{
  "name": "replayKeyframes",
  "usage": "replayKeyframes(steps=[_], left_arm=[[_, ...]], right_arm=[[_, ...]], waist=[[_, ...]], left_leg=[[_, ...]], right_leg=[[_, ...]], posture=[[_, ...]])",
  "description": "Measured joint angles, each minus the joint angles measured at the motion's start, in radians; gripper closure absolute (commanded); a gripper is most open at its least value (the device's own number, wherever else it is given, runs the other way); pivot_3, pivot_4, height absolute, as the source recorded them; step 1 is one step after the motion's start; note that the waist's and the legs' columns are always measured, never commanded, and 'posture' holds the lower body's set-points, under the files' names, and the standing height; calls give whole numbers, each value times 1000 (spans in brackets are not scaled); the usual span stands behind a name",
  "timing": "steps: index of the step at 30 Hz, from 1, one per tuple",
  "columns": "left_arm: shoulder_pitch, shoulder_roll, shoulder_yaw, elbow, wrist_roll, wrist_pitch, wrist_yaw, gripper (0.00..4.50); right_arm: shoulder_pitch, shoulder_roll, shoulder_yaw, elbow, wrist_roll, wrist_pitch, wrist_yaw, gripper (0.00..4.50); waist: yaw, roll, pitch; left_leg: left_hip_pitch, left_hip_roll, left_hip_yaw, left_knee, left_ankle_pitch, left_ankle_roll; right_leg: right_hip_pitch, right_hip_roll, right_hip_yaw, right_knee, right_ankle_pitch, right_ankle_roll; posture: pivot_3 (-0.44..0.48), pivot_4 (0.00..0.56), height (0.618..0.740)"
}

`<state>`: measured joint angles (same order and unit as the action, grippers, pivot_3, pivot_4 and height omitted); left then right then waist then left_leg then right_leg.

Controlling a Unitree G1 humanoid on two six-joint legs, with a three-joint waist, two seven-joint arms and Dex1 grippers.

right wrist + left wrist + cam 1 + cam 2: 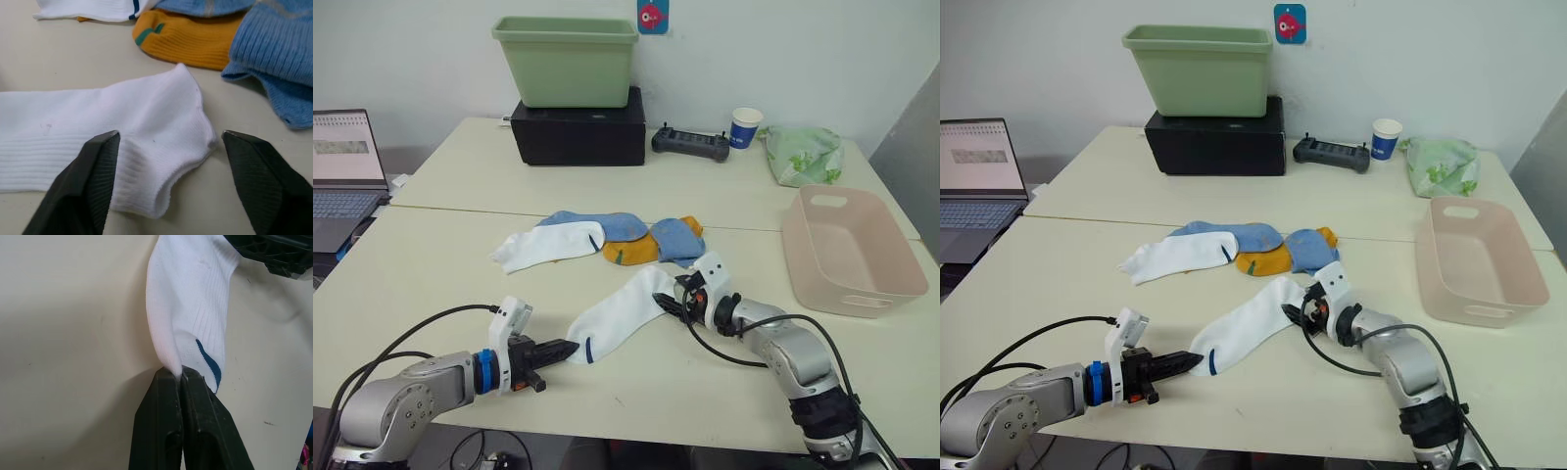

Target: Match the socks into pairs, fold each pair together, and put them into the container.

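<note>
At the near edge of my desk [431,255], the left pincer [570,349] is clamped tight on the toe corner of a white sock [619,313], beside its dark blue mark [209,363]. That sock lies stretched flat and diagonal toward my right pincer [668,302], whose fingers [93,181] stand wide apart, straddling the sock's cuff end; from the head views I cannot quite tell whether they touch the fabric.

Just beyond, the other socks sit in a loose heap at mid-desk: a second white sock [548,245] on the left, a light blue sock [607,225] partly under it, a mustard orange sock [628,253] in the middle and another light blue sock [677,239] overlapping it on the right. A sliver of orange peeks out behind that one, probably the second mustard sock.

To the right, well apart from the heap, the pale pink container [891,257] holds no socks.

Farther back stand a green-patterned cloth bundle [803,155], a paper cup [744,127], a black controller [690,145] and a light green tub [568,61] on a black box [578,132]. A laptop [344,166] sits at far left.
</note>
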<state>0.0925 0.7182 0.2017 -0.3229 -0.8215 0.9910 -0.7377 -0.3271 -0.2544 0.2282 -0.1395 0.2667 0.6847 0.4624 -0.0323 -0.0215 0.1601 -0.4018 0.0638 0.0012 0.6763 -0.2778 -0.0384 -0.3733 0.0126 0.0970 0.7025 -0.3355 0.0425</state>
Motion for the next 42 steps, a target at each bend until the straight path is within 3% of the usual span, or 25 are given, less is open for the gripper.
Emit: replayKeyframes(steps=[7, 12, 19, 25, 31, 42], left_arm=[[-5, 3, -11, 4, 26, -19, -18, 4500], [-49, 6, -45, 32, 63, -41, -42, 4500], [-101, 62, -101, 48, 103, -63, -117, 4500], [-103, 119, -180, 32, 132, -83, -208, 4500], [-139, 90, -229, 87, 180, -162, -238, 4500], [-209, 70, -273, 184, 206, -226, -290, 4500]], right_arm=[[-16, 15, 10, 37, -52, -39, -9, 4464], [27, -24, 13, -15, -58, -54, 16, 4464], [195, -135, -14, -254, -8, 8, 69, 4464], [471, -164, -144, -525, 122, 89, 61, 4464], [550, -158, -178, -555, 124, 80, 6, 4464], [571, -162, -160, -522, 86, 14, -20, 4464]], waist=[[0, 0, 0], [4, 0, 0], [1, 0, 1], [1, 0, 1], [0, 1, 1], [3, 1, 1]], left_leg=[[0, 0, 0, 0, 0, 0], [0, 0, 1, 0, 0, 0], [-1, 0, 0, -1, 0, 0], [-1, 0, 0, -1, 0, 0], [1, 0, 2, -1, 0, 0], [0, 0, 2, -1, 0, 0]], right_leg=[[0, 0, 0, 0, 0, 0], [0, 0, 0, 0, 0, 0], [0, 1, 0, 0, 0, 0], [0, 1, -1, 0, -2, 0], [0, 1, 1, -1, -2, 0], [0, 1, 0, -1, -2, 0]], posture=[[0, 150, 696], [0, 150, 696], [0, 150, 696], [0, 150, 696], [0, 150, 696], [0, 150, 696]])
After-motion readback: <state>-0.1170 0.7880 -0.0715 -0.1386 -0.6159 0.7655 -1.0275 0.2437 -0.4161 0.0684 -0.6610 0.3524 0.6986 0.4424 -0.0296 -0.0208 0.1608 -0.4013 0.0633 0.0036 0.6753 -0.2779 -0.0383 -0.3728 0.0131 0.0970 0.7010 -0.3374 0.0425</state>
